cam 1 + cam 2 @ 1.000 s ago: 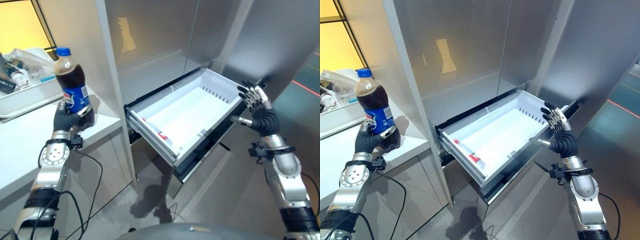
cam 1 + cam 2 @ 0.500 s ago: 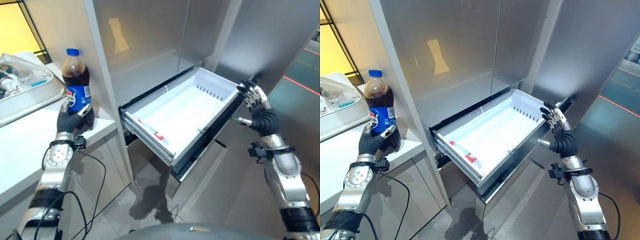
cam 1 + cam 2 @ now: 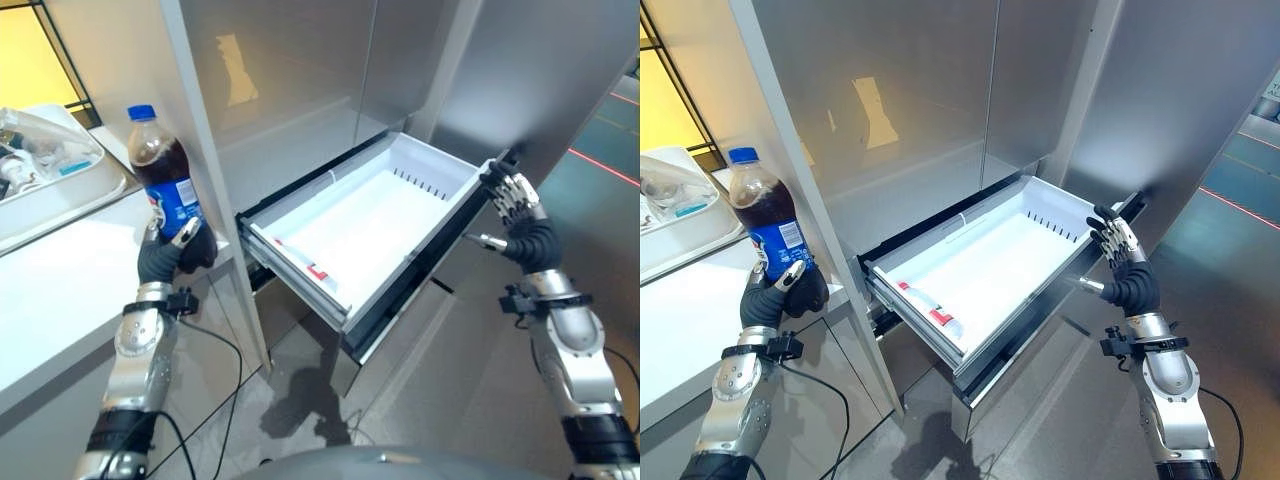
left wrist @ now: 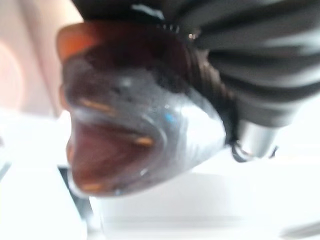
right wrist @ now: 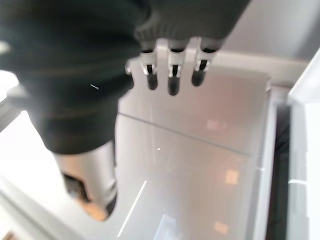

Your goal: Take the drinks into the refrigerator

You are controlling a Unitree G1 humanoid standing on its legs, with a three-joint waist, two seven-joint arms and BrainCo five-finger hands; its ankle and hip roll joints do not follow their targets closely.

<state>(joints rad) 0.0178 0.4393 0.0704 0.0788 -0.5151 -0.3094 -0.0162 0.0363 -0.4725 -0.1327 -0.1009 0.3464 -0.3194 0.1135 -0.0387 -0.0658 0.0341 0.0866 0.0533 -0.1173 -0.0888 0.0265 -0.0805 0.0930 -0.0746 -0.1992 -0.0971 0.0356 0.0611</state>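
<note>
A cola bottle point(image 3: 167, 175) with a blue cap and blue label is held upright, slightly tilted, in my left hand point(image 3: 172, 254), whose fingers are curled round its lower part at the white counter's right edge. Its dark base point(image 4: 135, 125) shows close up in the left wrist view. The white refrigerator drawer point(image 3: 365, 215) stands pulled out, with a small red and white item point(image 3: 310, 265) lying near its front. My right hand point(image 3: 512, 205) is held up with straight fingers point(image 5: 170, 75) at the drawer's far right corner, holding nothing.
The steel refrigerator doors point(image 3: 300, 70) rise behind the drawer. A white tray point(image 3: 60, 195) with plastic-wrapped items sits on the counter point(image 3: 60, 300) at the far left. Grey floor point(image 3: 300, 390) lies below the drawer.
My left hand has carried the bottle rightward to the counter's edge, closer to the drawer, tilting it a little. The right hand has stayed by the drawer corner.
</note>
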